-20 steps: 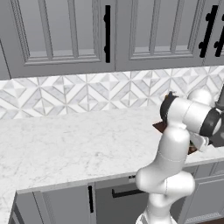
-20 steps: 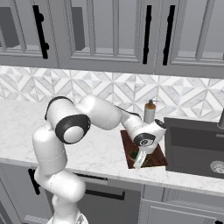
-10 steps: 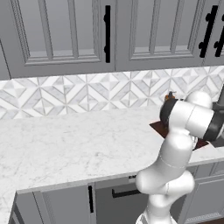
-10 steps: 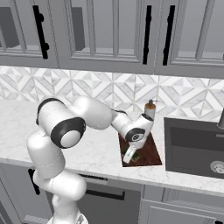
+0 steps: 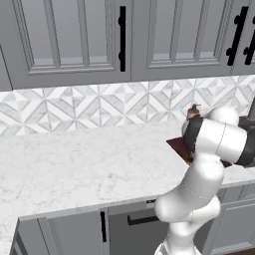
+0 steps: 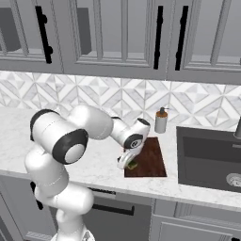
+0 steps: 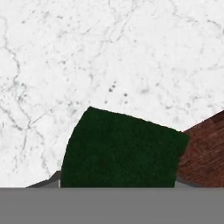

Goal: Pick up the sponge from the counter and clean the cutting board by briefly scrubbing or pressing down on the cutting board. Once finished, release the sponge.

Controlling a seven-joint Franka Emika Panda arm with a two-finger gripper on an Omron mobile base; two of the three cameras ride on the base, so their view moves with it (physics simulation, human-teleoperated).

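Lighting/quality: even, bright rendered light w/ no glare, my arm's shadows faint, base views soft, my hand view coarse & pixelated close-up.

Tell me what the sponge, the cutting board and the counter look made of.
Sponge: dark green top, rough and matte, like a scouring pad.
Cutting board: reddish-brown with fine streaks like grain, probably wood, low sheen.
Counter: white with faint grey veins, smooth; looks like marble or a stone lookalike.
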